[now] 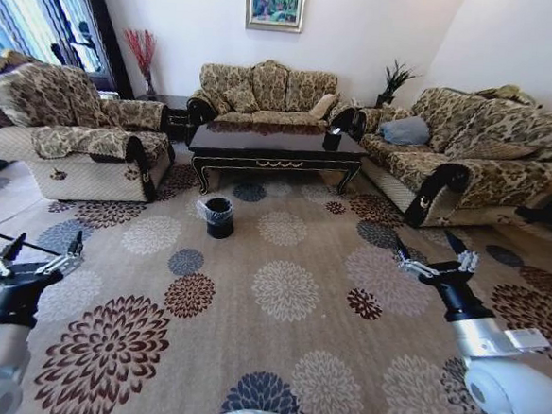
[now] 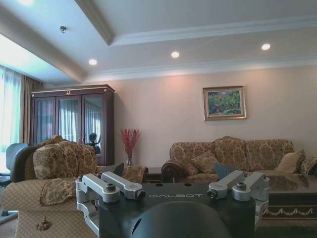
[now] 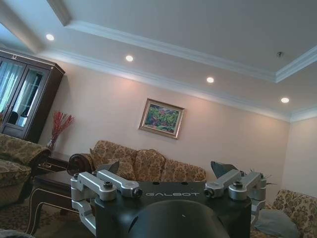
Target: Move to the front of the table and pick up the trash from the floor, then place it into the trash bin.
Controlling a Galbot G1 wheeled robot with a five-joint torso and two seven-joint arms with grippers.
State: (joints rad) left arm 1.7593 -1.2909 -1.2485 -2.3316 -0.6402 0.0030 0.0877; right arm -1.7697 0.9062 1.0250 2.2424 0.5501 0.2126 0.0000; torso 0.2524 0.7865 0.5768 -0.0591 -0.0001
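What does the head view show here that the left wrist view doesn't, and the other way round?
Head view alone: the floor, the trash bin standing on it in front of the table, and both grippers, left and right, open and raised over the carpet. Left wrist view alone: the ceiling with its spotlights. Both: the table, the back sofa, the painting.

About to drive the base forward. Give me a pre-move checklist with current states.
1. Path over the floor toward the table: trash bin in the way, not ok.
2. Trash bin located, upright in front of the table's left end: ok.
3. Trash on the floor: none made out, cannot tell.
4. Left claw open, empty, held raised on the left: ok.
5. Right claw open, empty, held raised on the right: ok.
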